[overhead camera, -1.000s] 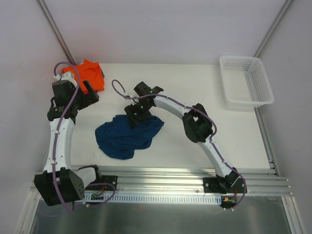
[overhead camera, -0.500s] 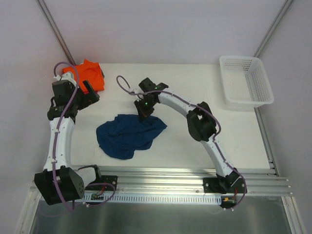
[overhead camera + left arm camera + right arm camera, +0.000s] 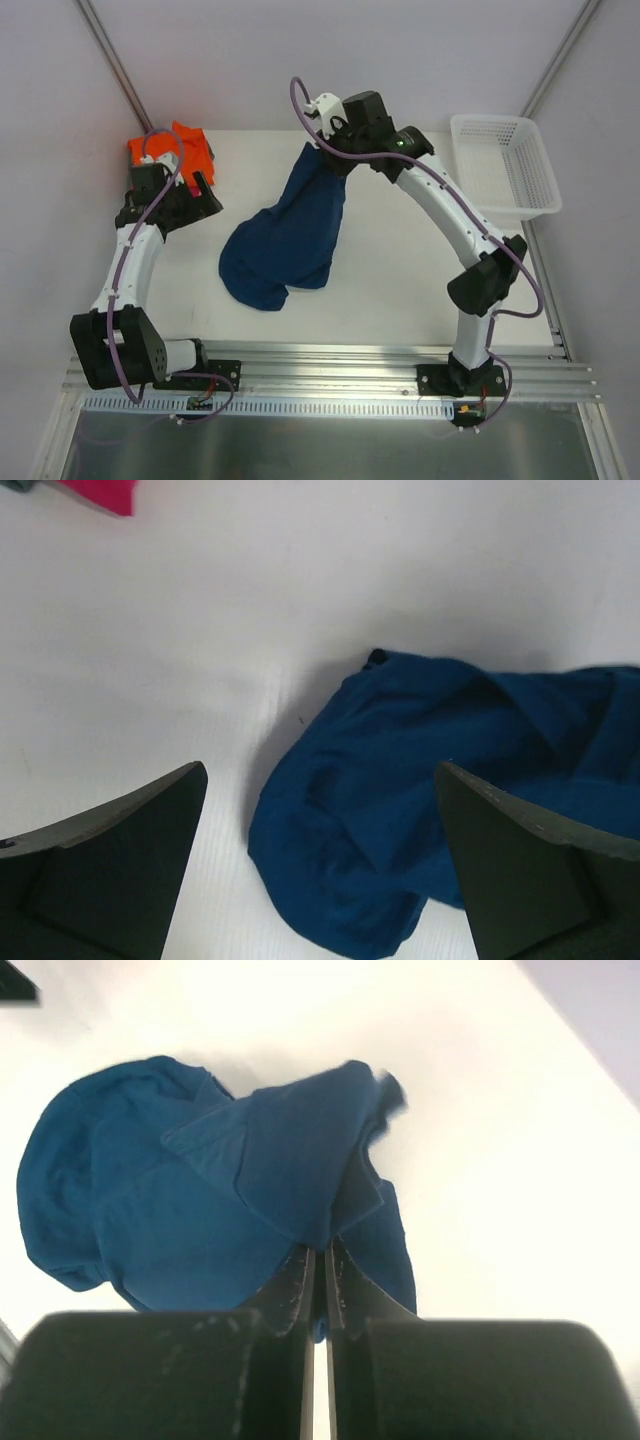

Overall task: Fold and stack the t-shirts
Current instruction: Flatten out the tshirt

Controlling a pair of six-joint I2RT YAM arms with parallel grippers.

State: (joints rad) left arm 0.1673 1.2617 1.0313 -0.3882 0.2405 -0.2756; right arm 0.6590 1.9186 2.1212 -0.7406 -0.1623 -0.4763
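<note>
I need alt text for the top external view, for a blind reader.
The right hand, shut on a navy t-shirt, holds one end up while the rest trails on the table. The open left hand is near an orange t-shirt; a white basket stands far right.

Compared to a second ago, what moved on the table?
The right gripper shut on the navy t-shirt and lifted it toward the far side, pulling it out long. The left gripper stayed open; the orange t-shirt and basket stayed put.
</note>
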